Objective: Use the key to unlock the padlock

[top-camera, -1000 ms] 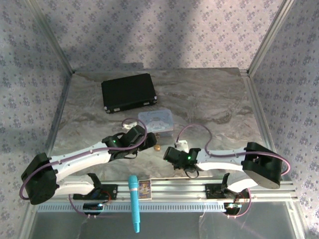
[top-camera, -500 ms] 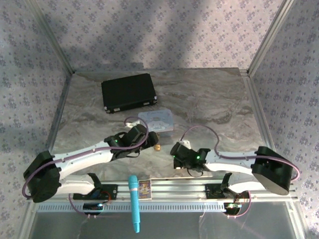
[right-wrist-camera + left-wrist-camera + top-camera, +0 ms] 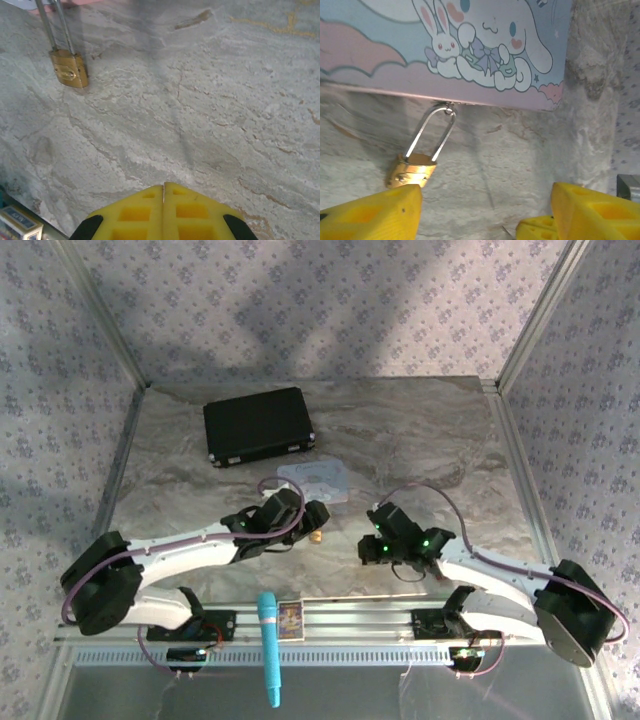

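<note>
The small brass padlock (image 3: 412, 170) lies on the marbled table, and its thin silvery shackle (image 3: 432, 132) is hooked to the front edge of the pale blue cartoon tin (image 3: 445, 50). My left gripper (image 3: 482, 220) is open just short of it. Its left finger (image 3: 370, 215) is right beside the brass body, with nothing between the pads. From above, the padlock (image 3: 316, 536) sits between the left gripper (image 3: 310, 518) and the right gripper (image 3: 370, 548). My right gripper (image 3: 163, 189) is shut, with a thin silvery edge of the key (image 3: 163, 192) between its pads. The padlock (image 3: 69, 70) lies ahead to its left.
A black case (image 3: 258, 425) lies at the back left, behind the tin (image 3: 315, 478). A blue cylinder (image 3: 268, 645) and a small printed box (image 3: 290, 618) rest on the rail at the near edge. Bare table stretches behind the right arm.
My right gripper has closed and risen a little, its arm swinging outward. My left gripper has crept forward toward the padlock and narrowed somewhat.
</note>
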Motion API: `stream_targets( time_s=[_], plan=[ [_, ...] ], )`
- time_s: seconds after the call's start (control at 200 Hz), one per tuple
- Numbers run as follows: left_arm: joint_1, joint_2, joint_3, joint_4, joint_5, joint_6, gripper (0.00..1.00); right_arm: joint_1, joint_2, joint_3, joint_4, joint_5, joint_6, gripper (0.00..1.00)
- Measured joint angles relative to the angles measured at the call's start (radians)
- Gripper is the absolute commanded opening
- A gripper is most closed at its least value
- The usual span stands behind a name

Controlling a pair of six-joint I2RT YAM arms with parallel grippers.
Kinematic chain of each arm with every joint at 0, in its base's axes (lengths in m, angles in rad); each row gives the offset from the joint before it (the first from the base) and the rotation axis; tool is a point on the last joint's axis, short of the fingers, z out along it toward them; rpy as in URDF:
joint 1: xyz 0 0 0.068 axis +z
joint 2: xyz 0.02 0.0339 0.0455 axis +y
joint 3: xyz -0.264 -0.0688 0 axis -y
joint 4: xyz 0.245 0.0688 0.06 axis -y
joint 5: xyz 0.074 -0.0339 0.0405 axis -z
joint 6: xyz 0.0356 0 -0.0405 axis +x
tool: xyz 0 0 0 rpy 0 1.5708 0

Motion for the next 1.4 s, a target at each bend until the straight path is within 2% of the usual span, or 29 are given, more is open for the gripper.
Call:
stream_targets(
  time_s=[0.195, 0.465, 0.765, 0.979, 1.289, 1.399],
  plan=[
    [0.0, 0.003, -0.058, 0.143, 0.034, -0.249, 0.93, -0.011, -0.007, 0.073, -0.018, -0.002, -0.013, 0.0],
    [0.0, 0.011, -0.088, 0.315, 0.063, -0.536, 0.95, -0.011, -0.01, 0.173, 0.028, 0.039, -0.043, 0.0],
    [0.0, 0.108, -0.088, 0.48, 0.118, -0.682, 0.95, 0.021, 0.062, 0.224, 0.146, 0.057, -0.05, 0.0],
    [0.001, 0.117, -0.106, 0.549, 0.105, -0.72, 0.84, 0.055, 0.098, 0.24, 0.207, 0.065, -0.05, 0.0],
    [0.013, 0.127, -0.109, 0.618, 0.098, -0.741, 0.48, 0.076, 0.099, 0.231, 0.216, 0.076, -0.048, 0.0],
    [0.018, 0.127, -0.118, 0.62, 0.1, -0.742, 0.41, 0.075, 0.084, 0.22, 0.21, 0.087, -0.046, 0.0]
  ],
)
